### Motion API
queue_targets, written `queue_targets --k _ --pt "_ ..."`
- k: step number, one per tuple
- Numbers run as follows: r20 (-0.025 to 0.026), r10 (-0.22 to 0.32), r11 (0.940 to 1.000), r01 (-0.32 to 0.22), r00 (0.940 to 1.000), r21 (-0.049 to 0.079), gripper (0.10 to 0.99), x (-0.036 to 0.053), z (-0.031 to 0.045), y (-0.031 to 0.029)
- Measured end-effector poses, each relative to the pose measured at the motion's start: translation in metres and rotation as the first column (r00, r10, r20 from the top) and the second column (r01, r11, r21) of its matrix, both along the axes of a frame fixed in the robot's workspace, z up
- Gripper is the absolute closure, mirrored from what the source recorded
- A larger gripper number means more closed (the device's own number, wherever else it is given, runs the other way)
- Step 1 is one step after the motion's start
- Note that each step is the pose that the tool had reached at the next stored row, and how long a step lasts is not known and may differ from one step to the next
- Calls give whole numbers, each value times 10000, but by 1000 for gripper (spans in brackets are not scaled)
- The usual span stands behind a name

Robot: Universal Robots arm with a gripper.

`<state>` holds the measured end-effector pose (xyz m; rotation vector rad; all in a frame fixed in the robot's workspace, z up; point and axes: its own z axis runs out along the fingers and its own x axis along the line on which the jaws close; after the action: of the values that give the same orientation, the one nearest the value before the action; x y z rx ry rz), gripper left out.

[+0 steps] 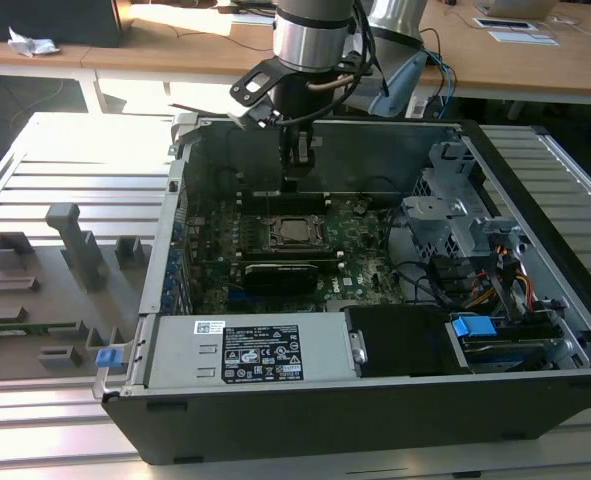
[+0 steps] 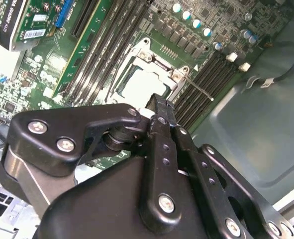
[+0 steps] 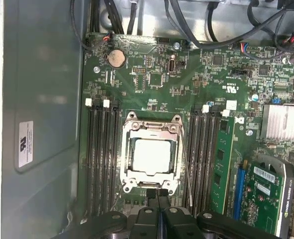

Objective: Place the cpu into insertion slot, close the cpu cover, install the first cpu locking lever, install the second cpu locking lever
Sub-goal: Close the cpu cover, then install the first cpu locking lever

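The cpu [image 3: 151, 155] lies flat in the insertion slot [image 3: 127, 185] on the green board, its pale silver top showing. The cpu cover [image 3: 151, 128] lies down around it as a metal frame. A thin wire locking lever [image 3: 185, 164] runs along one side of the socket and stands a little off it; in the second wrist view this lever [image 2: 200, 89] juts out past the socket corner. My gripper [image 3: 159, 199] is shut with nothing between its fingers, its tips just off the socket's edge. In the exterior view the gripper [image 1: 297, 170] hangs over the socket [image 1: 295, 231].
Black memory slots [image 3: 99, 159] flank the socket on both sides. A green card [image 3: 266, 189] and a silver heatsink [image 3: 281, 122] stand nearby. The case's grey wall [image 3: 42, 99] is close on one side. Cables [image 1: 455, 280] and the drive bay fill the exterior view's right.
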<state>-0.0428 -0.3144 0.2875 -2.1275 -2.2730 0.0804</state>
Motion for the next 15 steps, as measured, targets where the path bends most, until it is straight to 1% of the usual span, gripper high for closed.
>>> queue_targets --k 12,13,15 --pt "0 11 10000 -11 10000 1 980 -6 0 0" --pt "0 131 9999 -131 9999 -1 980 -6 0 0" --pt "0 632 9980 -632 9980 0 980 -6 0 0"
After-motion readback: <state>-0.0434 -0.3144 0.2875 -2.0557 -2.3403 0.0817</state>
